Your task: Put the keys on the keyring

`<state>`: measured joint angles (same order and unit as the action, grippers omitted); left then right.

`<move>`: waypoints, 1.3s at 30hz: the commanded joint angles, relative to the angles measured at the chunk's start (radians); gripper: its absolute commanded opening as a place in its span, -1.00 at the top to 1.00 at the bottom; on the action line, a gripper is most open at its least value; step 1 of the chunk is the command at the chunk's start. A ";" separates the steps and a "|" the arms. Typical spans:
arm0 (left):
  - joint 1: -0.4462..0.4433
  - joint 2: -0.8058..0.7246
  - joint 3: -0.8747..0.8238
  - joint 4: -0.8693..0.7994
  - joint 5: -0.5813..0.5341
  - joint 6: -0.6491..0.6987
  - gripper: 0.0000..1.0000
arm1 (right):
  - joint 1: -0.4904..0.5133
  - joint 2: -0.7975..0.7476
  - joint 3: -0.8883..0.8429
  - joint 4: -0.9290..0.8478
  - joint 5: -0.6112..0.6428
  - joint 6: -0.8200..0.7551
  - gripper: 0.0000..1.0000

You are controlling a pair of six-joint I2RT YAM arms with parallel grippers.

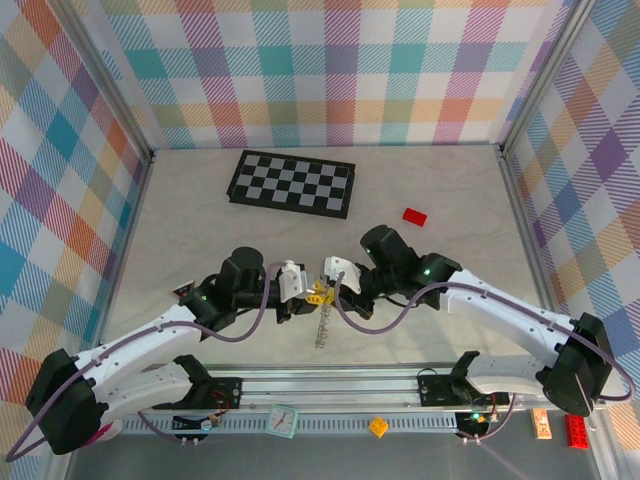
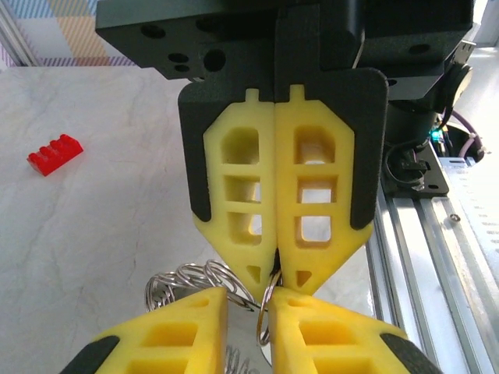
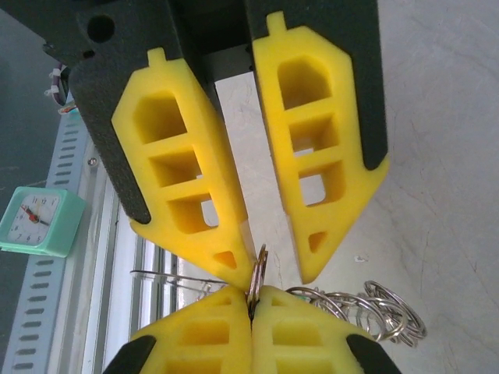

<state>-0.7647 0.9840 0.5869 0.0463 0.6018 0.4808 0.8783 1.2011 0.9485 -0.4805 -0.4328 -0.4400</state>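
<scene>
My two grippers meet tip to tip over the near middle of the table. My right gripper (image 3: pixel 251 294) (image 1: pixel 328 292) is shut on the edge of the keyring (image 3: pixel 260 269) (image 2: pixel 267 304), a thin grey metal split ring held upright. A chain of linked metal rings (image 1: pixel 321 325) (image 2: pixel 187 282) (image 3: pixel 378 308) hangs from it down toward the table. My left gripper (image 2: pixel 248 300) (image 1: pixel 308 297) is open, its yellow fingers on either side of the ring, and the ring lies against one pad. The keys are out of view.
A black-and-white chequered board (image 1: pixel 292 183) lies at the back. A red flat brick (image 1: pixel 414 216) (image 2: pixel 54 153) sits right of it. A mint clock (image 1: pixel 283 421) (image 3: pixel 39 222), a yellow piece (image 1: pixel 378 426) and a red brick (image 1: pixel 577 430) rest by the metal rail (image 1: pixel 330 385) at the near edge.
</scene>
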 commanded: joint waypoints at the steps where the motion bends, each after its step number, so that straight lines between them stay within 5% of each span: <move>1: -0.005 0.009 0.042 -0.039 0.001 0.031 0.70 | 0.025 0.011 0.052 -0.042 -0.052 -0.047 1.00; 7: -0.007 0.007 0.047 -0.077 0.012 0.048 1.00 | 0.024 -0.058 -0.002 0.046 -0.018 0.008 1.00; 11: -0.006 -0.010 0.007 -0.007 0.012 0.020 1.00 | 0.000 -0.122 -0.088 0.124 0.010 0.085 0.33; 16: -0.007 -0.023 -0.061 0.135 0.002 -0.053 1.00 | -0.015 -0.180 -0.187 0.211 0.056 0.171 0.01; 24: -0.006 -0.047 -0.107 0.216 -0.011 -0.106 1.00 | -0.015 -0.283 -0.289 0.273 0.096 0.235 -0.02; 39: -0.007 -0.050 -0.118 0.250 -0.007 -0.134 1.00 | -0.013 -0.225 -0.315 0.376 0.026 0.287 0.07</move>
<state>-0.7654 0.9531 0.4789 0.2371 0.5823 0.3584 0.8696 0.9596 0.6373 -0.1642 -0.3725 -0.1711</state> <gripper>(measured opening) 0.043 0.467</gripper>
